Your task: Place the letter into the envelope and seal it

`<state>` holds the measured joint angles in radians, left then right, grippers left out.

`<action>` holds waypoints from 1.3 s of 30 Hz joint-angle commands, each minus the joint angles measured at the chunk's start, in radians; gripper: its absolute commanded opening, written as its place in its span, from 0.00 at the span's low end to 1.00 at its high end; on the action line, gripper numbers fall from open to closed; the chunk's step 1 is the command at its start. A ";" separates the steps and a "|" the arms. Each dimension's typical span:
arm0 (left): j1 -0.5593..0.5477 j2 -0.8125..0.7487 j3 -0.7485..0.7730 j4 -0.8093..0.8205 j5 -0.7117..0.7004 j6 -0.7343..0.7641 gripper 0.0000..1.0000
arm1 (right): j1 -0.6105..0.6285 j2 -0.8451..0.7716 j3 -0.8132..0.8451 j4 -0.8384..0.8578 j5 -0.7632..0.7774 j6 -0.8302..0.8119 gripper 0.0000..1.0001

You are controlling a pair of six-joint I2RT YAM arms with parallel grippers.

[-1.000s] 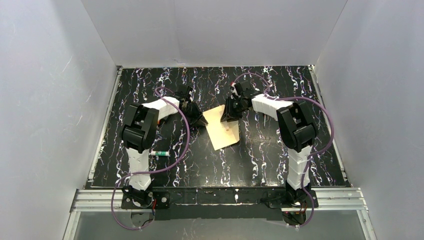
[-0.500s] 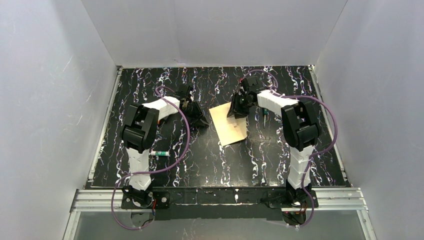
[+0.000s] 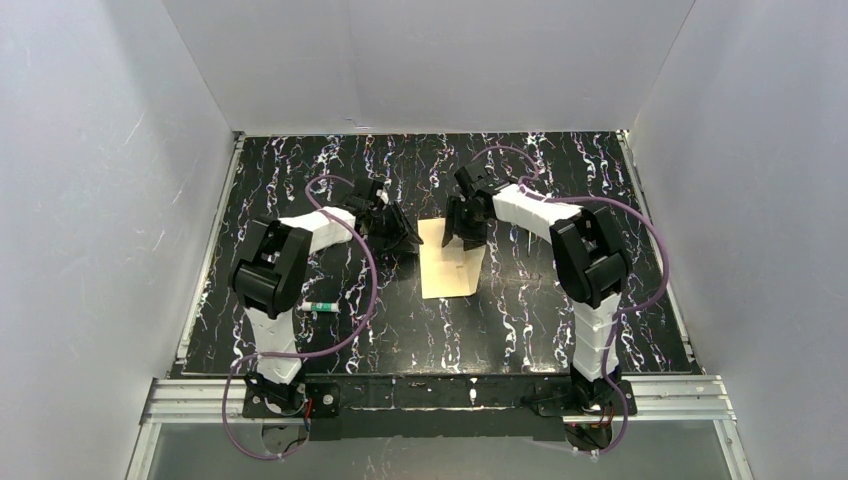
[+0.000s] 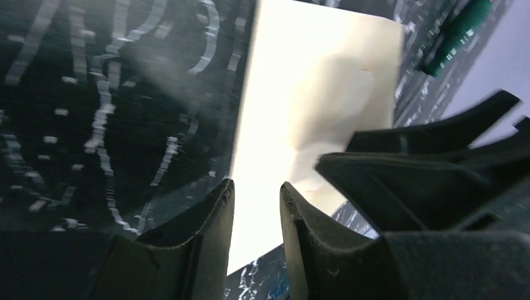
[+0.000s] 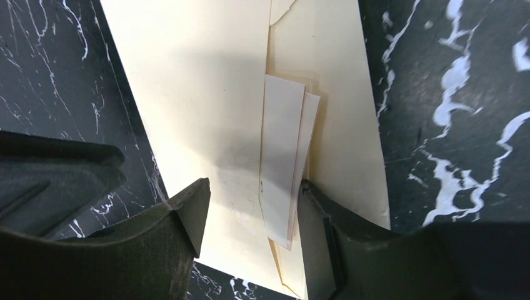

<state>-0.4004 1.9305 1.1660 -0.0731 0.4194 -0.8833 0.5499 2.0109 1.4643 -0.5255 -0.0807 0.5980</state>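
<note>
The cream envelope lies flat on the black marbled table, nearly square to it. My left gripper is low at its left far corner, jaws a little apart and empty; the envelope shows through the gap at my left gripper. My right gripper is open over the envelope's far edge. In the right wrist view my right gripper straddles the envelope, where two pale narrow strips lie along the flap fold. They look like a separate folded paper.
A green-capped stick lies on the table by the left arm. Another green-tipped thing lies beyond the envelope on the right. White walls close in the table at the back and sides.
The envelope has swung from tilted to nearly straight and shifted slightly nearer. My right gripper stayed over its far edge. My left gripper stayed by the envelope's corner.
</note>
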 commanded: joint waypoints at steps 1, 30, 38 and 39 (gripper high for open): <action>-0.059 -0.105 -0.027 0.122 0.055 0.028 0.31 | 0.009 -0.063 -0.021 -0.036 0.043 0.092 0.62; -0.123 -0.119 0.125 -0.214 -0.059 0.115 0.32 | -0.009 -0.085 -0.058 0.043 0.122 0.044 0.35; -0.123 -0.069 0.170 -0.359 -0.232 0.110 0.43 | -0.010 -0.043 -0.049 0.023 0.117 0.049 0.31; -0.123 -0.057 0.176 -0.360 -0.228 0.114 0.45 | -0.010 -0.042 -0.050 0.025 0.116 0.048 0.32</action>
<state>-0.5209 1.8580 1.3022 -0.3401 0.2401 -0.7845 0.5426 1.9514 1.3750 -0.4927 0.0372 0.6540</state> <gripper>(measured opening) 0.422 0.307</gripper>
